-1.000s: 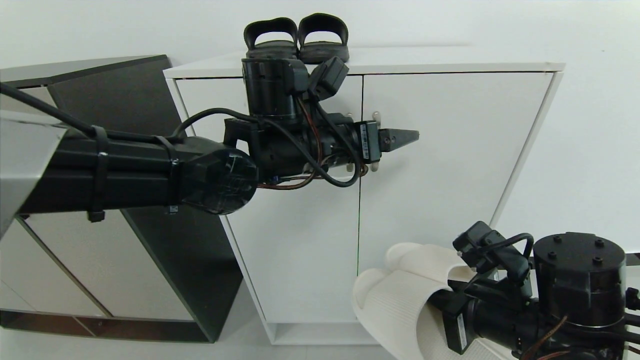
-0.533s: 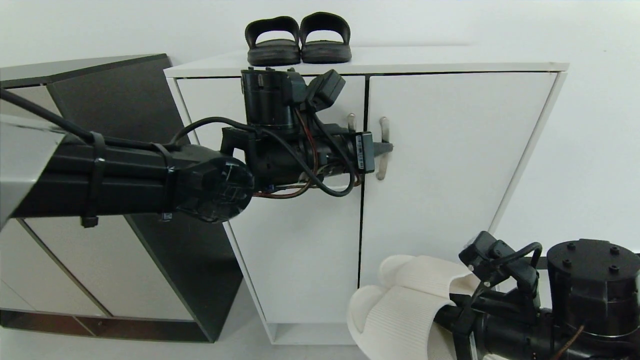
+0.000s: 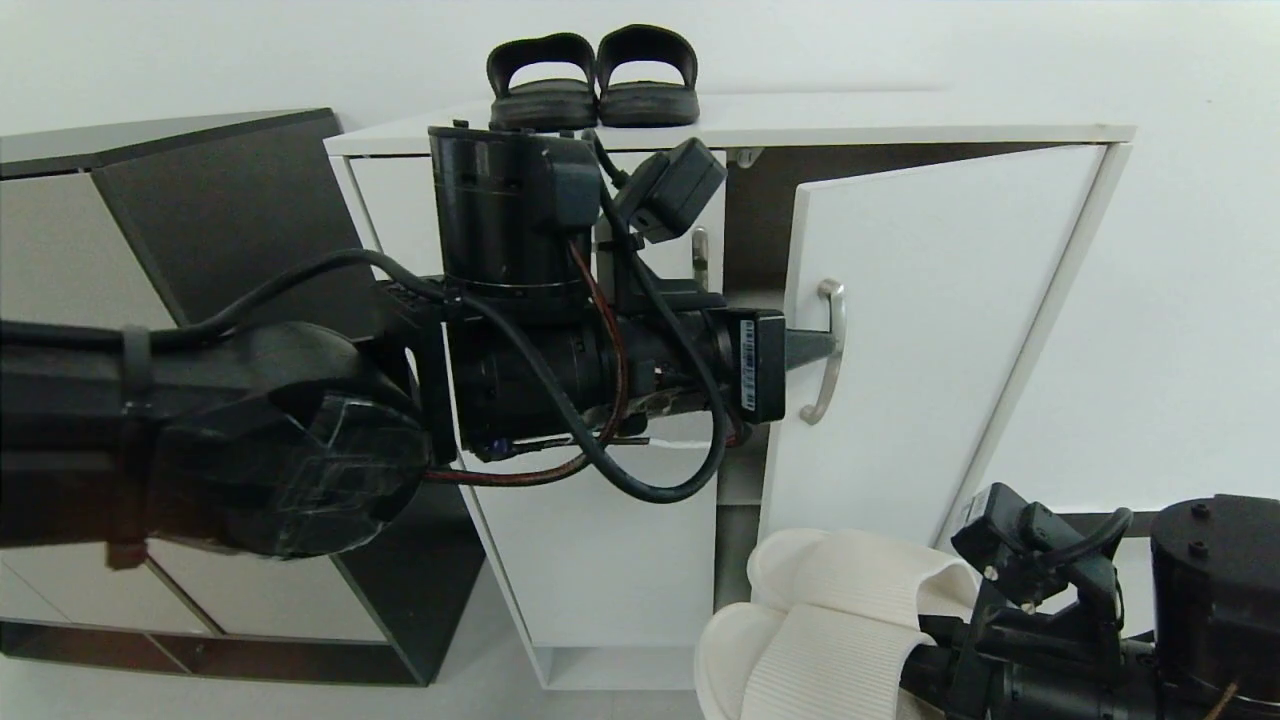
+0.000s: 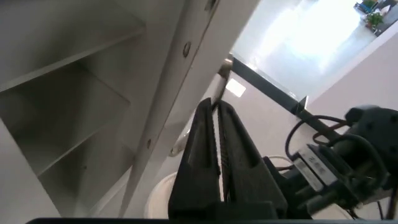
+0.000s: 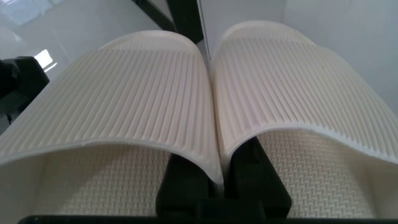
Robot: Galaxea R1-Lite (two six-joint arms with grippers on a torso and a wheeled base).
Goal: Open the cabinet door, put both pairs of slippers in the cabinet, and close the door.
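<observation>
The left tool sits mid-frame in the head view, its fingers drawn together on the handle of the right door. The left wrist view shows the two fingers almost touching, with the metal bar at their tips. The door stands partly open and a dark gap shows between it and the left door. A bare shelf shows inside the cabinet.

The right tool is at the lower right of the head view, gripping the white slippers. Its fingers pinch the pair's inner walls, and the two ribbed straps lie side by side. The black slippers stand together on the cabinet's top, at the upper centre, toes facing the wall.

The door looks like a light, stiff panel on hinges. The handle is a slim, smooth bar, so a grip near its middle is least likely to slide. The pull probably needs to follow the door's arc or the fingers may slip off.

The white slippers look like soft, light foam that gives under pressure. Clamping both inner walls as one bundle seems sound, though the outer halves may flop and catch the door edge. The black pair looks rubbery and a little firmer. The adjoining inner edges or the straps seem the natural place to grip them.
</observation>
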